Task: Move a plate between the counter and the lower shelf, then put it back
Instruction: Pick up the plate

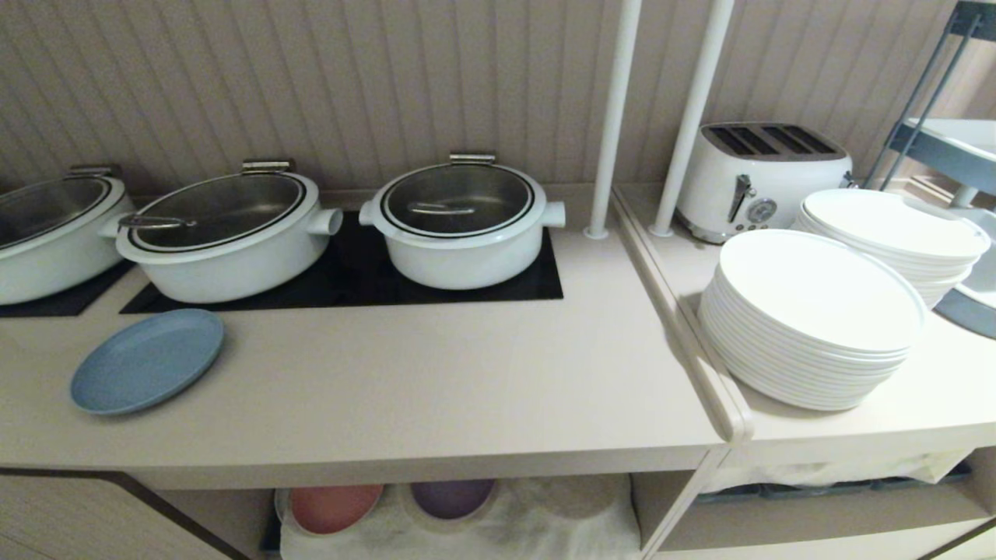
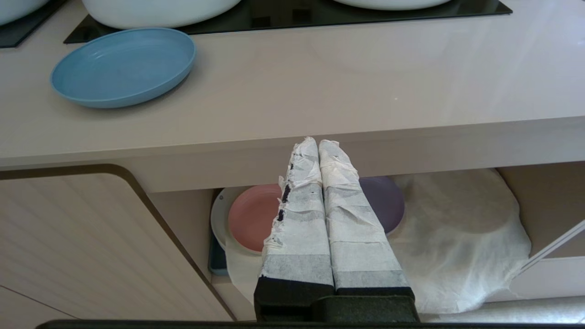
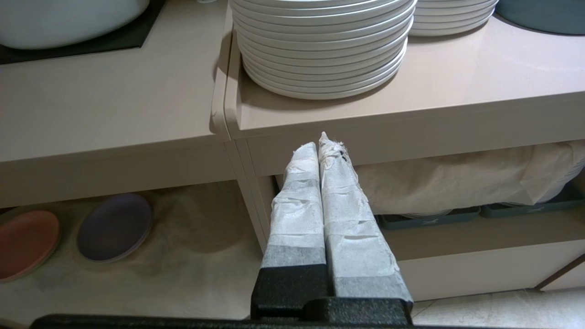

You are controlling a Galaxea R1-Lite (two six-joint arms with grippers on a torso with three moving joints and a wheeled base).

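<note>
I'm seeing a matt light-blue plate (image 1: 147, 360) lying on the smooth beige counter (image 1: 405, 389), glossy white stacked plates (image 1: 809, 319), rumpled white cloth (image 2: 457, 237) lining the lower shelf (image 2: 514, 192), and wrinkled paper-like tape wrapping both grippers' fingers (image 2: 315, 205).

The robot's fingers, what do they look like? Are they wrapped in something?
Yes. The left gripper and right gripper each have two long, tapering fingers wrapped in crinkled white tape, frayed at the tips, on black bases.

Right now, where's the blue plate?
Head view: the light-blue plate lies on the counter at far left, just in front of the middle white pot, above the lower shelf.
</note>
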